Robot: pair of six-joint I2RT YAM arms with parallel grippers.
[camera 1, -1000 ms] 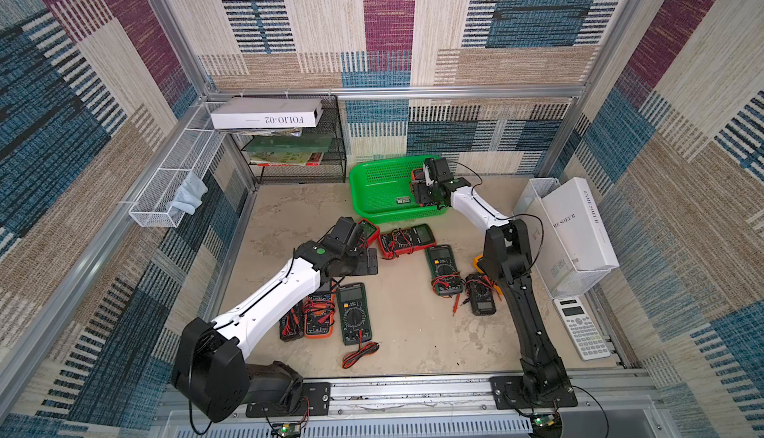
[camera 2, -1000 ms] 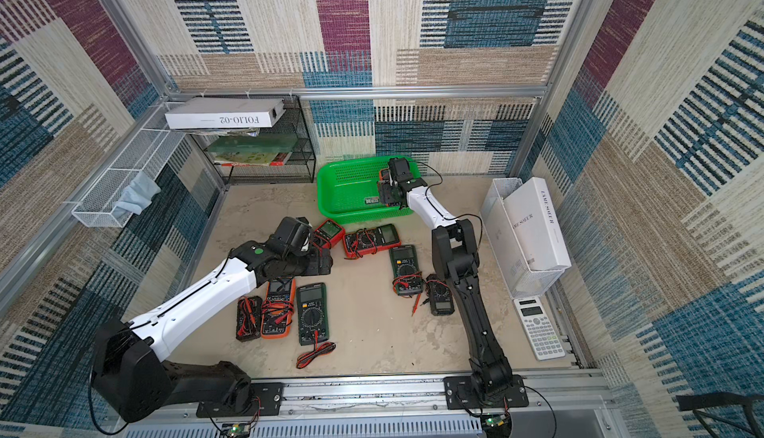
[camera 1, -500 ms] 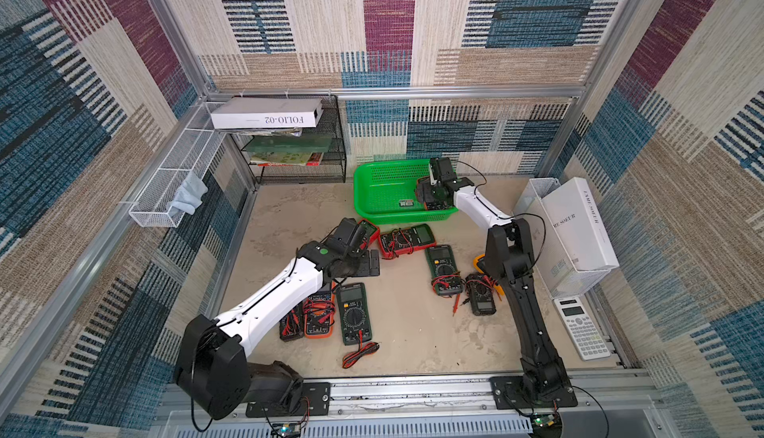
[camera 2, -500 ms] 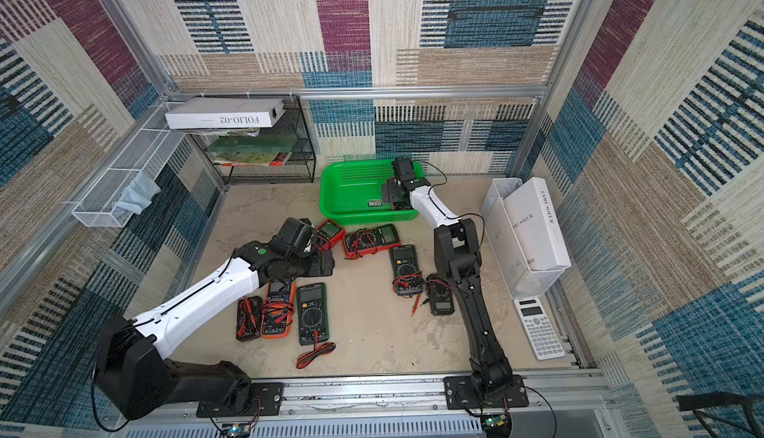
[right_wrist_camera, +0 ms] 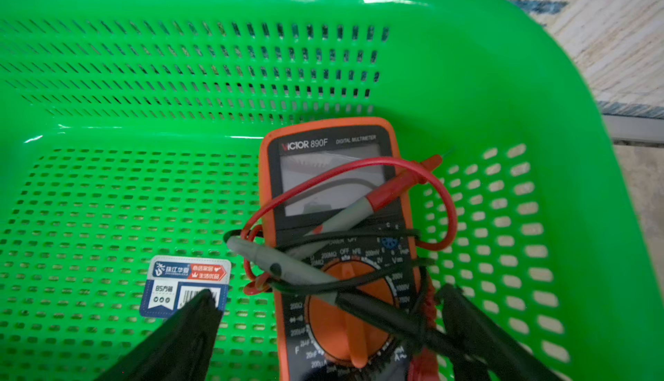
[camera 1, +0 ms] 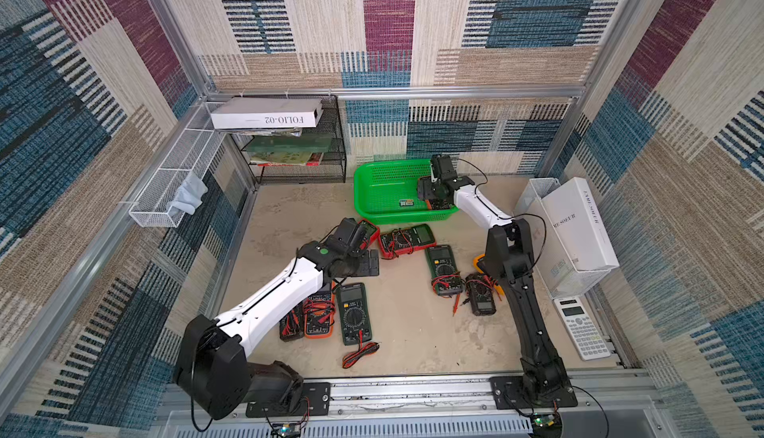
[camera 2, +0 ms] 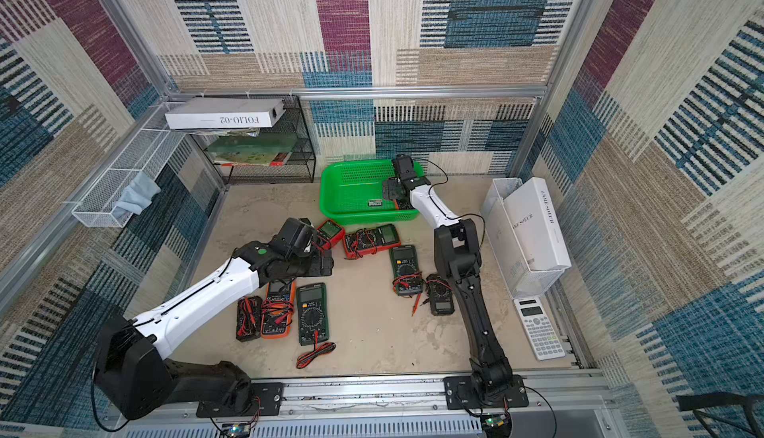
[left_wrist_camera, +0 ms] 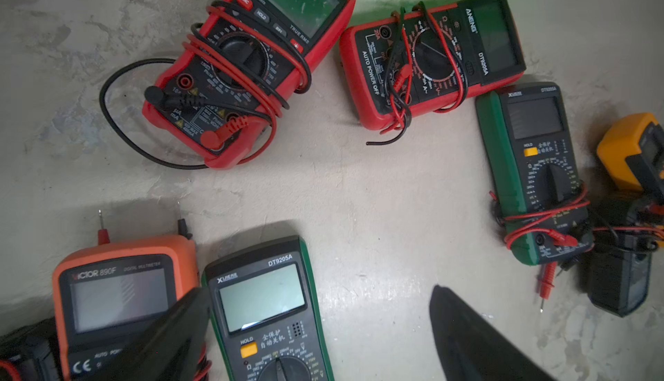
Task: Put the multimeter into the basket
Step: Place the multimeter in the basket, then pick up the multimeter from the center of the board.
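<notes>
The green basket [camera 1: 380, 192] [camera 2: 351, 192] stands at the back centre of the table. An orange multimeter [right_wrist_camera: 334, 188] wrapped in red and black leads lies flat on the floor of the basket [right_wrist_camera: 143, 199], near its right wall. My right gripper [right_wrist_camera: 327, 293] [camera 1: 432, 198] hovers over it, open, with a finger on either side and not gripping. My left gripper [left_wrist_camera: 319, 291] [camera 1: 364, 258] hangs open above the table. Below it lie a green multimeter [left_wrist_camera: 266, 311] and an orange one [left_wrist_camera: 118, 300]. Several more multimeters lie on the table, among them a red one [left_wrist_camera: 248, 62] and a red-and-black one [left_wrist_camera: 434, 59].
A black mesh rack [camera 1: 297, 155] with a white box on top stands at the back left. A white wire tray [camera 1: 173, 184] hangs on the left wall. On the right are a white box in a mesh holder [camera 1: 574, 225] and a calculator [camera 1: 581, 326].
My right gripper has shifted a little to the right over the basket and its jaws have widened off the orange multimeter. The left arm has barely moved.
</notes>
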